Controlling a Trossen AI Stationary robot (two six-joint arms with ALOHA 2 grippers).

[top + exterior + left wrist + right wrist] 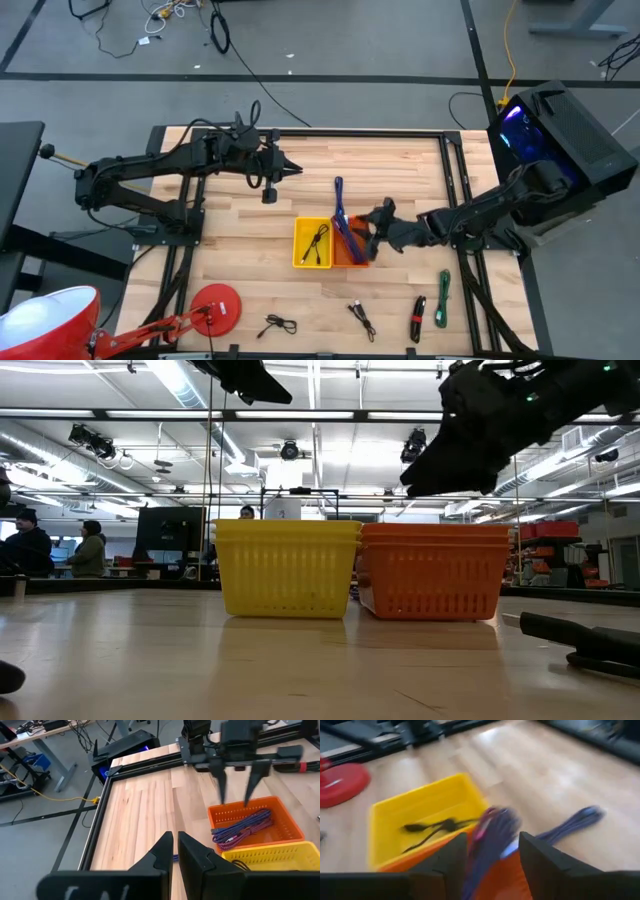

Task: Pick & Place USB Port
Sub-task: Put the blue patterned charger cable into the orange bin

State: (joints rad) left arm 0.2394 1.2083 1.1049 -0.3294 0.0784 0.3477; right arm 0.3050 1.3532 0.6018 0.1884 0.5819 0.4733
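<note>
Right end effector (490, 857) spread wide, empty, above purple cable (492, 832) in orange bin (280, 810).

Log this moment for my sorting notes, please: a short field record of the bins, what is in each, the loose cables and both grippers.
yellow bin: holds a black cable
orange bin: beside the yellow one, touching; holds a purple cable, one end trailing out onto the table
loose cables: two black ones, a black and red one and a green one near the front edge
right gripper: open, over the orange bin
left gripper: shut, raised over the table's far left, empty
red disc: front left corner
</note>
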